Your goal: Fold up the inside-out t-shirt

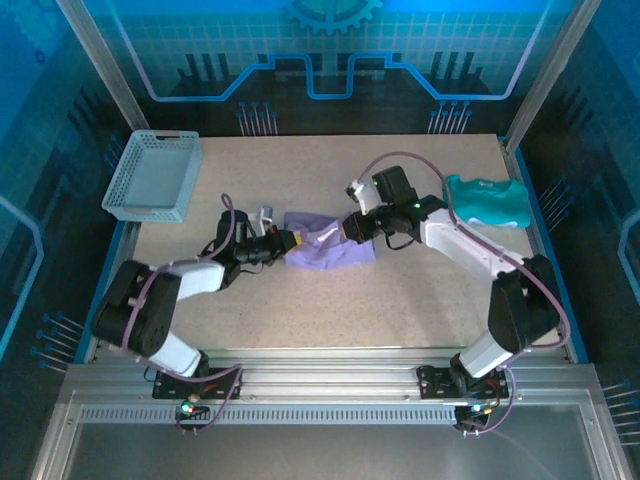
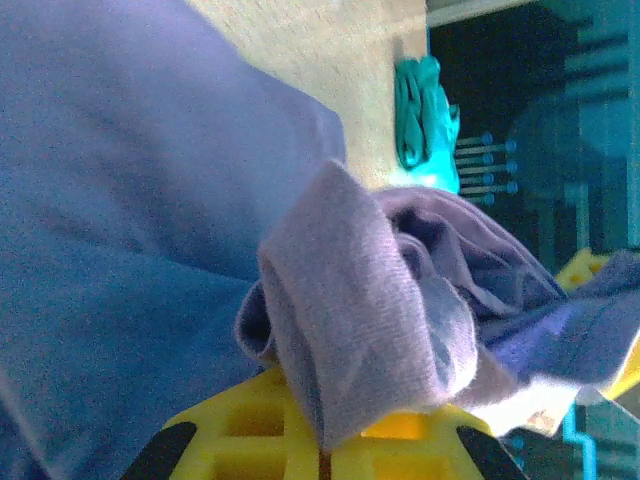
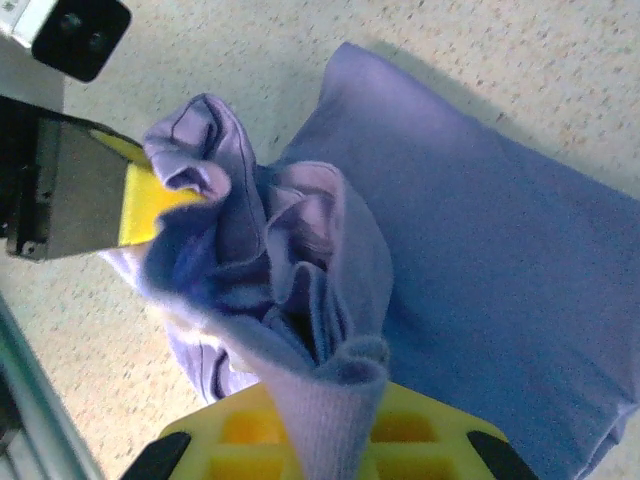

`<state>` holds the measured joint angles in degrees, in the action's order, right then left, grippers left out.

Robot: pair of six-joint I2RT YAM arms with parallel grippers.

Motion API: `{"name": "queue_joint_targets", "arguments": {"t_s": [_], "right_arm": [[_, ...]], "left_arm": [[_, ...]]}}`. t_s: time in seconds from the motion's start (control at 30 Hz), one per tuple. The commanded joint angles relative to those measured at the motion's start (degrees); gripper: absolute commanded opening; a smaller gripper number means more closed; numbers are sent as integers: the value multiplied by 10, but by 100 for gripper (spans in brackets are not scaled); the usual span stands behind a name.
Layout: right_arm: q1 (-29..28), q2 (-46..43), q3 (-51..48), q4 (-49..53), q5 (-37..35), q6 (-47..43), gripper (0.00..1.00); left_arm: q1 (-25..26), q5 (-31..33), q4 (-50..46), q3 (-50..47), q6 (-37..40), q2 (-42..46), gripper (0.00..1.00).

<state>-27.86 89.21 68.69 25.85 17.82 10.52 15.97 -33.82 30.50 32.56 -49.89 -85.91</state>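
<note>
The soft, limp inside-out t-shirt (image 1: 325, 252), bunched mid-table, is pinched in the closed jaws of the left gripper (image 1: 291, 243) at its left end and the right gripper (image 1: 352, 228) at its right; seams or hems should grip best.

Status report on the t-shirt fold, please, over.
Left gripper shut on the purple t-shirt. Right gripper shut on it too. Shirt bunched up mid-table, not folded yet. Teal garment and basket sit well clear.

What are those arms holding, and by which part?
The lavender t-shirt: left jaws pinch bunched cloth at its left end, right jaws at its right end.
</note>
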Motion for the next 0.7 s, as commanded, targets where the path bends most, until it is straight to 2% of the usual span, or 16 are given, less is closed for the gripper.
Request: {"name": "queue_joint_targets", "arguments": {"t_s": [0.0, 0.13, 0.23, 0.43, 0.5, 0.57, 0.67], "right_arm": [[6, -13, -3, 7, -39, 12, 0], [17, 49, 42, 17, -61, 2, 0], [23, 116, 98, 29, -69, -10, 2], [24, 261, 202, 73, -91, -15, 8], [27, 296, 227, 87, -108, -13, 14], [33, 326, 258, 106, -122, -8, 23], [41, 340, 303, 137, -129, -8, 37]], "left_arm": [[15, 67, -68, 9, 62, 58, 0], [15, 132, -142, 43, 118, 46, 0], [12, 162, -169, 82, 155, 1, 0], [-1, 173, -209, 143, 163, -99, 5], [-6, 184, -220, 159, 164, -129, 8], [-12, 190, -229, 176, 163, -158, 18], [-18, 193, -255, 201, 165, -171, 28]]}}
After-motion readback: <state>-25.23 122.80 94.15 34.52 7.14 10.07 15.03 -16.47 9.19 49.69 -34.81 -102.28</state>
